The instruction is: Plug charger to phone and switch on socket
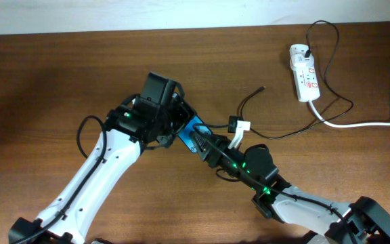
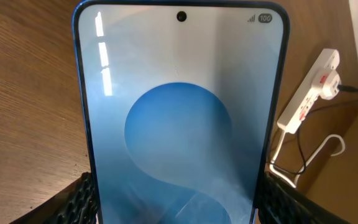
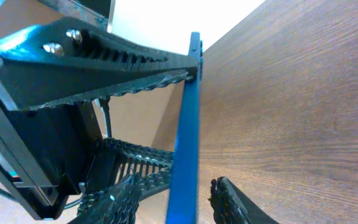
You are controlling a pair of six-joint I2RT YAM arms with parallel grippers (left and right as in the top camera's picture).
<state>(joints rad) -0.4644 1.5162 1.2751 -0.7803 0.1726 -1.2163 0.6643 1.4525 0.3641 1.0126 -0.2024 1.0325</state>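
Observation:
The phone, its blue screen lit, fills the left wrist view. My left gripper is shut on it, its black ribbed fingers pressed to both long edges. From overhead the phone is held above mid-table by the left gripper. My right gripper straddles its other end. In the right wrist view the phone shows edge-on between the right gripper fingers, with a gap on each side. The charger's black tip lies free on the table. The socket is at the far right.
A thick white cord runs from the socket toward the right edge. The black cable loops below the socket and back toward the centre, where a small black block with a white tag sits. The table is brown wood.

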